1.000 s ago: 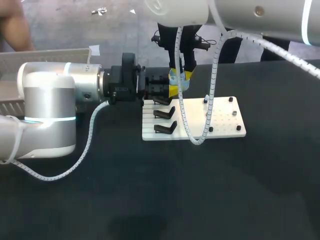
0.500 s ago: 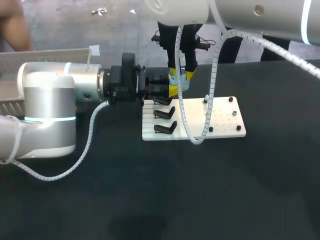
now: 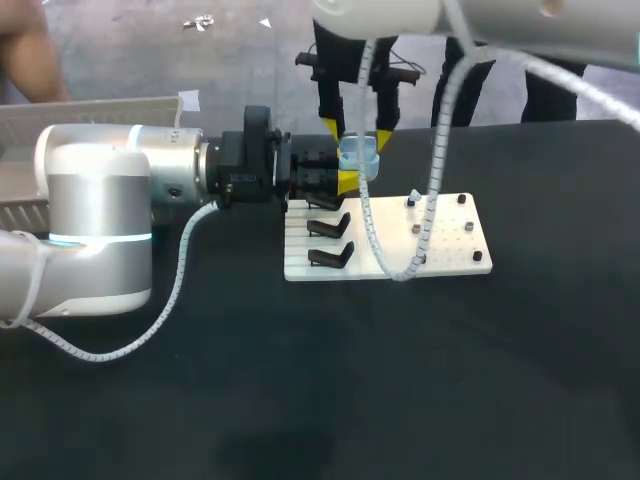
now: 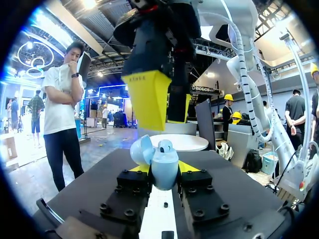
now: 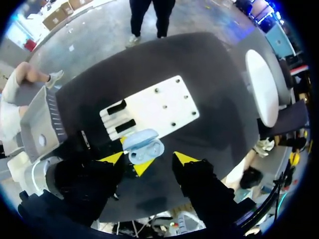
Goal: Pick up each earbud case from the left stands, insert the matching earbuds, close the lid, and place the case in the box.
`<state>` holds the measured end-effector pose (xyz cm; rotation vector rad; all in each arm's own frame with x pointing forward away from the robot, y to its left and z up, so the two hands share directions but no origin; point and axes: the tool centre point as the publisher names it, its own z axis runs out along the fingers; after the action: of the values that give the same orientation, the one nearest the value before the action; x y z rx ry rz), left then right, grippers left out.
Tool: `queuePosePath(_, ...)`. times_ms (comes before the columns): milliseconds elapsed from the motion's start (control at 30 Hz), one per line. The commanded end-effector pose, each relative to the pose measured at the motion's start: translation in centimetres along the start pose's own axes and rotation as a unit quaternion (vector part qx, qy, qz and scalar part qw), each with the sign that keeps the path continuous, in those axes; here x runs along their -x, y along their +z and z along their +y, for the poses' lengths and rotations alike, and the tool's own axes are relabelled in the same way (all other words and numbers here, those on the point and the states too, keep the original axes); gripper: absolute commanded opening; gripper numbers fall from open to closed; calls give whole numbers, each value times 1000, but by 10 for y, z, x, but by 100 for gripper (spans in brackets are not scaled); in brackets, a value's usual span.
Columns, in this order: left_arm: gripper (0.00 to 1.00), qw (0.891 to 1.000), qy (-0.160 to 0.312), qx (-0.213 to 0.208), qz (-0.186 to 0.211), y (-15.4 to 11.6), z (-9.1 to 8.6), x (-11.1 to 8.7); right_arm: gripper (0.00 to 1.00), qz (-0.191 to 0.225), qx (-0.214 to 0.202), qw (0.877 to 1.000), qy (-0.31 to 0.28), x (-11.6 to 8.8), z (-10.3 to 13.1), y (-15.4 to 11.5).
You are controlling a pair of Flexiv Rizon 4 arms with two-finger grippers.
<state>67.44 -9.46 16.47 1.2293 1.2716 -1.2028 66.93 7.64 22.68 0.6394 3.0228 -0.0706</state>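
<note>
Above the stand-side edge of the flat white plastic board (image 3: 450, 235), my left claw (image 4: 164, 169) is clamped on a pale blue rounded earbud case (image 4: 164, 167), one yellow fingertip on each side. The case's lid is swung open. From the left wrist, something small and round sits at the top of the case body. It may be a seated earbud, but I cannot tell.

My right claw (image 3: 357, 133) hangs just over the case with its fingers apart, touching nothing and seemingly empty.

The black angled stands (image 3: 330, 255) that show on the board are bare. I judge this case past pick-up and somewhere in insertion, with closing the lid and placing not yet done. The grey ribbed box (image 3: 100, 108) sits well apart from the board, on the left arm's side, and its contents are hidden.
</note>
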Motion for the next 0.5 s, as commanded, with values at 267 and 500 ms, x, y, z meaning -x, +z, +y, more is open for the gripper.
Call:
queuePosePath(267, 0, 1000, 2, 3, -2, 0, -1, -1, 100, -90, 135, 986, -29, -25, -65, 1)
queuePosePath(500, 0, 1000, 2, 3, -2, 0, -1, -1, 100, -103, 135, 984, -63, -35, -79, 6)
